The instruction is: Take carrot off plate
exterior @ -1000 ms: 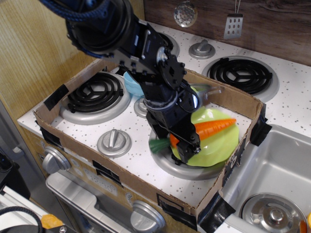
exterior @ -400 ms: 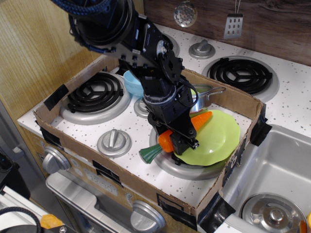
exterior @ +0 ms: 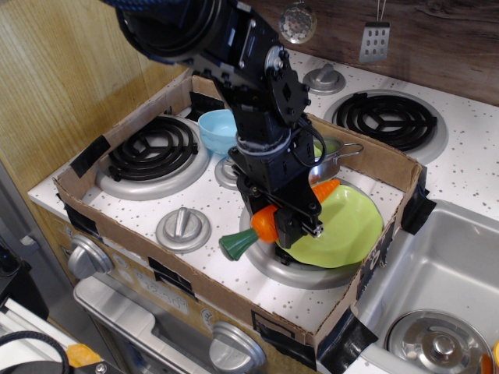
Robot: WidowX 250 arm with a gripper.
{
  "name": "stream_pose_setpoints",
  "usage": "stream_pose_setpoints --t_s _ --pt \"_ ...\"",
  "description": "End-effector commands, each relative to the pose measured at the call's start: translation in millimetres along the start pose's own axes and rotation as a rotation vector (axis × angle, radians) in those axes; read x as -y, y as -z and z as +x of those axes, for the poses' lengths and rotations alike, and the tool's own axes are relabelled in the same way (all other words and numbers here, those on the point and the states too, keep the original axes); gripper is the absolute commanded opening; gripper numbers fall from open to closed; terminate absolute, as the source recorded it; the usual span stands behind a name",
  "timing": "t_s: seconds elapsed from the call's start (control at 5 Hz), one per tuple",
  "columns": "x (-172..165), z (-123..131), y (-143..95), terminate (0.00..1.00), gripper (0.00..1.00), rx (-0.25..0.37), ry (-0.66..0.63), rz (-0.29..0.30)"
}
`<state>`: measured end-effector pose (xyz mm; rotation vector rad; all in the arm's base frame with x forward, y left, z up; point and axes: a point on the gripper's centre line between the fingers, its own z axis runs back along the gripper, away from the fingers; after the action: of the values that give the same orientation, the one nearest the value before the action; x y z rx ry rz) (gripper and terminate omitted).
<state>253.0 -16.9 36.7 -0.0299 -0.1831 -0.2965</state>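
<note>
Carrot (exterior: pixel 267 223) squeezed tight in the closed gripper (exterior: pixel 290 222), tilted, green end past the plate (exterior: pixel 351 230) edge.

Since the earliest picture, the carrot (exterior: pixel 269 222) has been swung round and drawn toward the front-left: its orange tip, which then lay across the far right part of the plate (exterior: pixel 347 230), is now seen just past the claw (exterior: pixel 292 226), and its green stem end has been carried out over the plate's left rim, above the burner ring. The carrot is now tilted, stem end lowest. The arm has been raised and shifted slightly backward, so more of the blue bowl (exterior: pixel 218 128) is uncovered, and more bare plate is exposed on the right.
</note>
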Motion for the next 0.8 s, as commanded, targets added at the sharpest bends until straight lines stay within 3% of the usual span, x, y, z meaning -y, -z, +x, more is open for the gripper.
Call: stream_pose_setpoints --t_s 0.0,0.2,0.4,0.6 --pt "-29 -7 -26 0.00 0.00 -0.013 0.190 -0.002" --pt "-55 -14 -30 0.00 0.00 -0.044 0.346 -0.004" --pt "-78 -12 -34 0.00 0.00 -0.070 0.560 0.044" --pt "-90 -14 -30 0.00 0.00 -0.042 0.818 0.103"
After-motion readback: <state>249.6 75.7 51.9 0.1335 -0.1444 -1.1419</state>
